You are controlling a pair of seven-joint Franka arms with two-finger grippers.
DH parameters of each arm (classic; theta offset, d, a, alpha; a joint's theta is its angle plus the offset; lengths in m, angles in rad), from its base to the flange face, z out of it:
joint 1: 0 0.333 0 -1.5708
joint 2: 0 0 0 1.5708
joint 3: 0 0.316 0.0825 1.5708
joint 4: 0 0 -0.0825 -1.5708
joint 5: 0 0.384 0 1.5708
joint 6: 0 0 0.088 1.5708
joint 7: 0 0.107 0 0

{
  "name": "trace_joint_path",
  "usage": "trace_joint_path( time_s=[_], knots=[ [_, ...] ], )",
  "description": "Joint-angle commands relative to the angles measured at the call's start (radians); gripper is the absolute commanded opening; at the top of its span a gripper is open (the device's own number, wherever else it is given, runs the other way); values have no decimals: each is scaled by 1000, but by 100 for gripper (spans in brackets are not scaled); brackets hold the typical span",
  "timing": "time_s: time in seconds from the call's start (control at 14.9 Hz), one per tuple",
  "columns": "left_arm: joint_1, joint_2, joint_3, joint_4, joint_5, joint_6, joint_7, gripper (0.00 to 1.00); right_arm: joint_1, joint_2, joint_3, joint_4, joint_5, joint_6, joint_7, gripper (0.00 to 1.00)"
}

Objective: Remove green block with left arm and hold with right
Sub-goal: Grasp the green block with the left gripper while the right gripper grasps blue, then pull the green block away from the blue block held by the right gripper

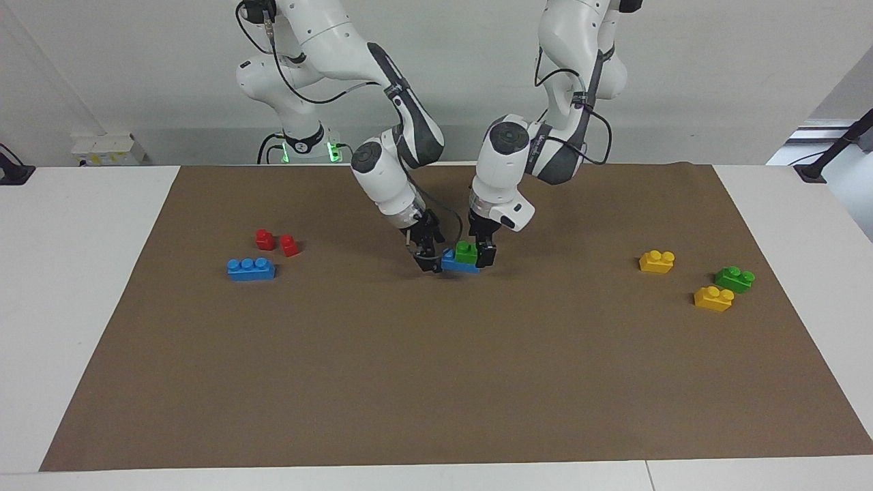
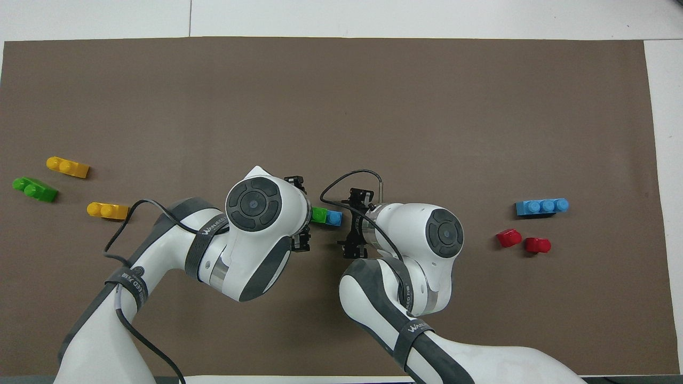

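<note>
At the centre of the facing frame, two white robot arms meet over a brown mat (image 1: 436, 382) on the white worktop (image 1: 82, 273). The green block (image 1: 466, 251) sits atop one end of a blue block (image 1: 458, 262) that lies on the mat. The left hand (image 1: 481, 254), descending from the upper right of the frame, straddles the green block with its fingers spread wide; whether they press it cannot be told. The right hand (image 1: 428, 256), angling in from the upper left, stands at the blue block's other end, fingers likewise parted.

At mid-left of the frame lie a second blue block (image 1: 251, 268) and two red blocks (image 1: 276, 242). At mid-right sit two yellow blocks (image 1: 657, 261) and another green block (image 1: 734, 278).
</note>
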Motion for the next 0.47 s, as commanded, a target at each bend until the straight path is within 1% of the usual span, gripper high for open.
trace_joint_path(
  time_s=[0.0, 0.27, 0.33, 0.4],
  knots=[
    [-19, -4, 16, -11, -3, 20, -15, 100, 18, 42, 0, 36, 47, 30, -21, 98],
    [-19, -4, 16, -11, -3, 20, -15, 100, 21, 63, 0, 53, 47, 53, -21, 97],
    [-19, -4, 16, -11, -3, 20, -15, 100, 21, 63, 0, 53, 47, 56, -21, 93],
    [-19, -4, 16, -11, -3, 20, -15, 100, 21, 65, 0, 53, 47, 56, -21, 85]
  ],
)
